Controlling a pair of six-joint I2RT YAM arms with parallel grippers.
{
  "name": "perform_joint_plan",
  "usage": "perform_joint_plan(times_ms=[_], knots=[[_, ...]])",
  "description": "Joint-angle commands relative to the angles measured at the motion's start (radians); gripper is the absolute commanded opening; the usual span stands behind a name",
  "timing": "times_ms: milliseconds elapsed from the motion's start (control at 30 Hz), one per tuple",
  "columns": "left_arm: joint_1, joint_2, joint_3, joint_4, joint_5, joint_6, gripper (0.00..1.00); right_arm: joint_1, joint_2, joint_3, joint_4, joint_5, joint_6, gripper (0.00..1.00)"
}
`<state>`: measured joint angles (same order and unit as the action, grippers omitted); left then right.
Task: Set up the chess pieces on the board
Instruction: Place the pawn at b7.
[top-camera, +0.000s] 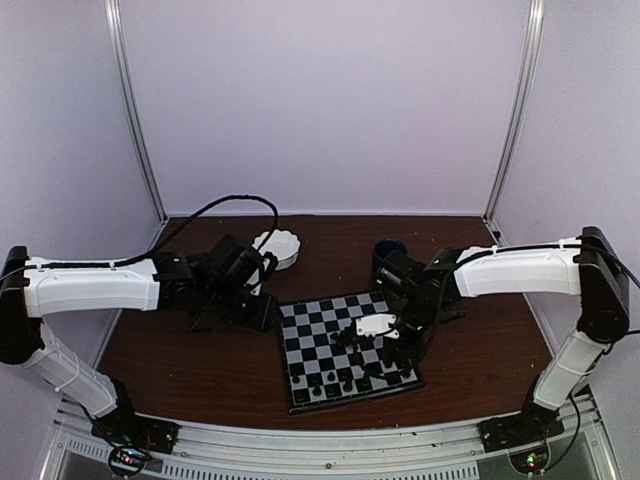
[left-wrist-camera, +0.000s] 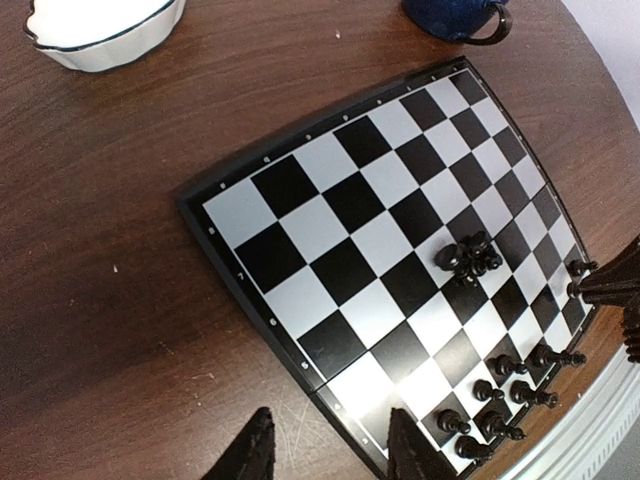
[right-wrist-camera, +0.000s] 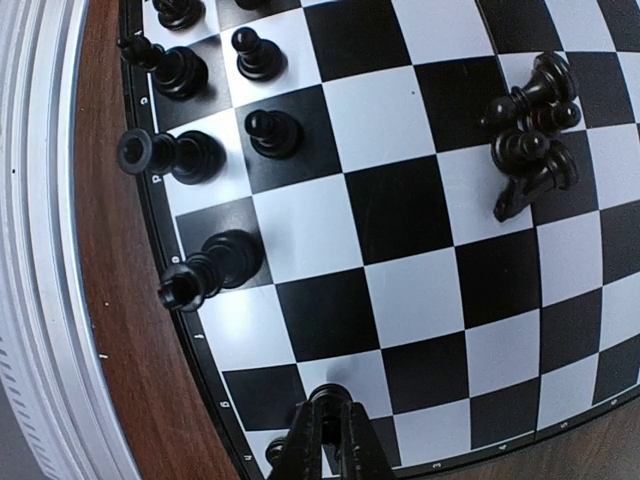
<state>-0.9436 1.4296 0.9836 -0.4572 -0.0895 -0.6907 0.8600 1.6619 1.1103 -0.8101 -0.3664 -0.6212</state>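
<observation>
The board (top-camera: 310, 330) lies in the middle of the table; it also shows in the left wrist view (left-wrist-camera: 350, 220) and the right wrist view (right-wrist-camera: 400, 210). Several black chess pieces (right-wrist-camera: 170, 155) stand along its near edge. A small cluster (right-wrist-camera: 530, 140) sits mid-board, one piece lying down; the cluster also shows in the left wrist view (left-wrist-camera: 470, 258). My right gripper (right-wrist-camera: 330, 440) is shut on a black chess piece (right-wrist-camera: 331, 392) over the board's near right corner (top-camera: 400, 358). My left gripper (left-wrist-camera: 330, 455) is open and empty over the board's left edge (top-camera: 268, 312).
A white scalloped bowl (top-camera: 277, 247) stands behind the left gripper and shows in the left wrist view (left-wrist-camera: 100, 30). A dark blue mug (top-camera: 388, 252) stands behind the board (left-wrist-camera: 460, 15). The table's metal front rail (right-wrist-camera: 40, 250) runs close to the board's near edge.
</observation>
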Motion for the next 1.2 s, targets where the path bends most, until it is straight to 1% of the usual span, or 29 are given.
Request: perform_joint_plan(times_ms=[0,400,1033,1100,1167], knots=[[-0.001,-0.033,0.004,0.001,-0.010,-0.004,0.39,0.007,0.014,-0.006,0.023,0.002,-0.012,0.05],[-0.001,-0.021,0.013,0.000,-0.013,0.005,0.39,0.007,0.053,-0.004,0.033,0.025,-0.008,0.05],[-0.001,-0.030,-0.005,0.008,-0.010,-0.003,0.39,0.007,0.015,-0.020,0.012,0.024,0.000,0.06],[-0.001,-0.029,-0.004,0.010,-0.008,-0.004,0.39,0.007,0.013,-0.020,0.012,0.022,0.002,0.07],[-0.001,-0.027,-0.003,0.010,-0.007,-0.004,0.39,0.007,0.009,-0.019,0.014,0.023,0.004,0.14]])
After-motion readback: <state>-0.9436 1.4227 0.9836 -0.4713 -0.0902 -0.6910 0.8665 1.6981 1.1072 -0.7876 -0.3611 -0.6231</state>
